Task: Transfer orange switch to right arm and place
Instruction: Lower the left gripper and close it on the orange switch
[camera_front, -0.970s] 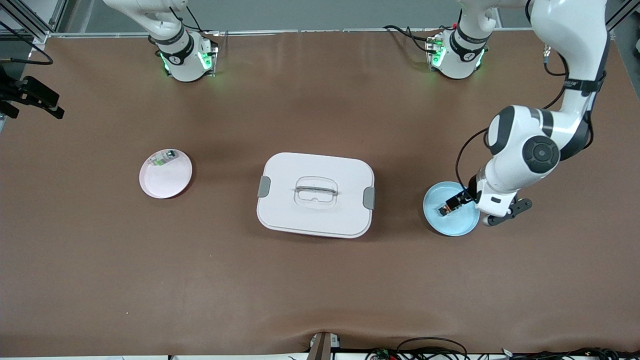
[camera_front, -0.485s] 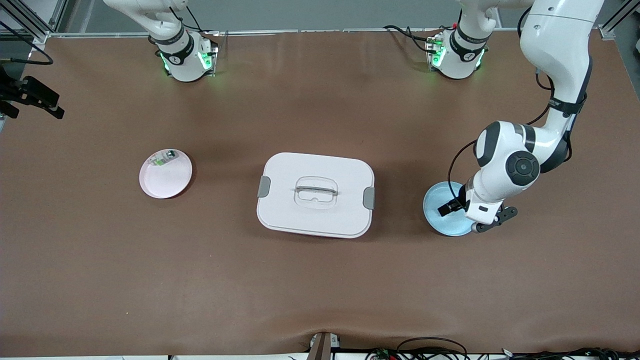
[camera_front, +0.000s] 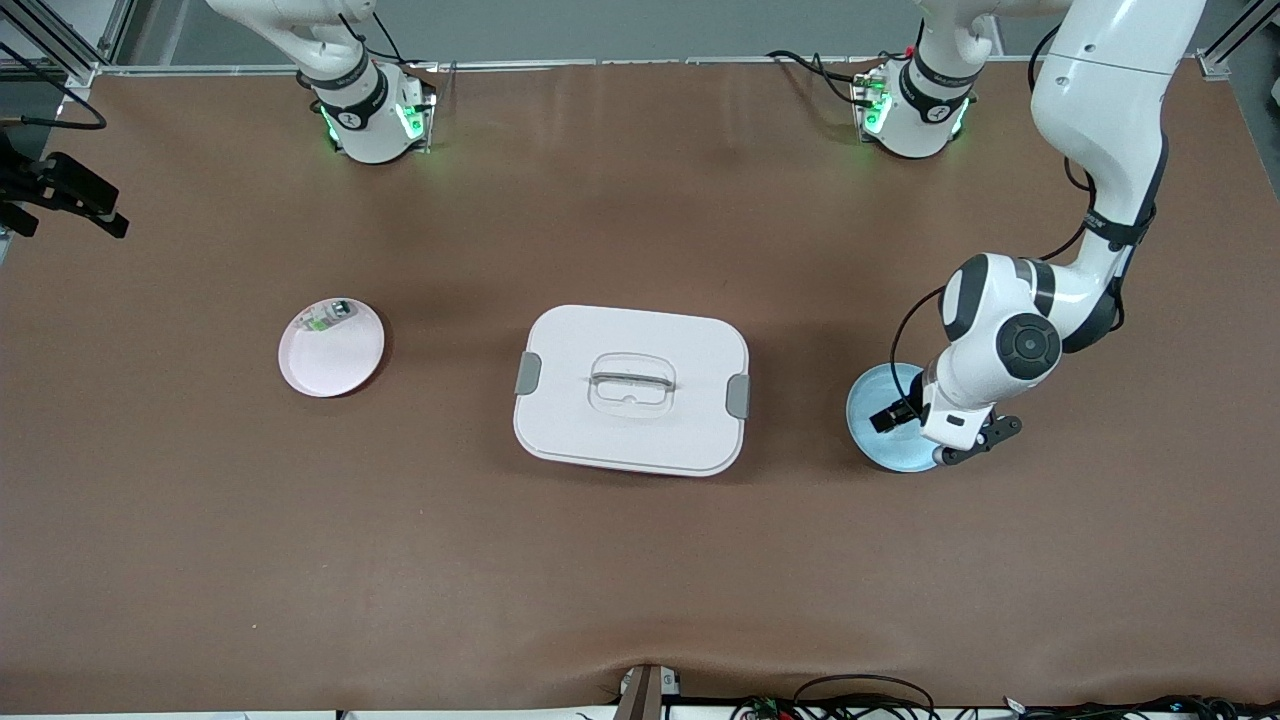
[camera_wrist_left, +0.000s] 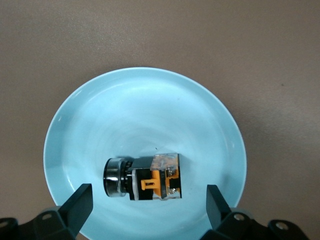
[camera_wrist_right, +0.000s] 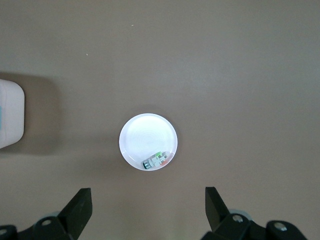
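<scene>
Orange switch: lies on its side in the blue plate, which sits on the table toward the left arm's end, beside the white lidded box. In the front view the left arm's wrist covers the switch.

Left pincer: wide open, poised low over the blue plate, one finger on each side of the switch and neither touching it.

Switch against pincer: between the two fingers and roughly centred in the gap. Its long axis, from the round black cap to the clear-and-orange body, runs across the gap from finger to finger.

Step in hand: by my reading, the descent for the first pick, before any handover.

Doing it well: come straight down so the switch stays centred. Stop short of pressing the fingertips into the plate. Close slowly, as the round cap end may roll or twist the part. Grip so that a fair portion stays exposed for the second arm to take.

Right pincer: wide open and empty, waiting high over the pink plate, which holds a small green-and-white part near its rim.

Risk: the shallow plate could slide or tip if a finger catches its rim.
</scene>
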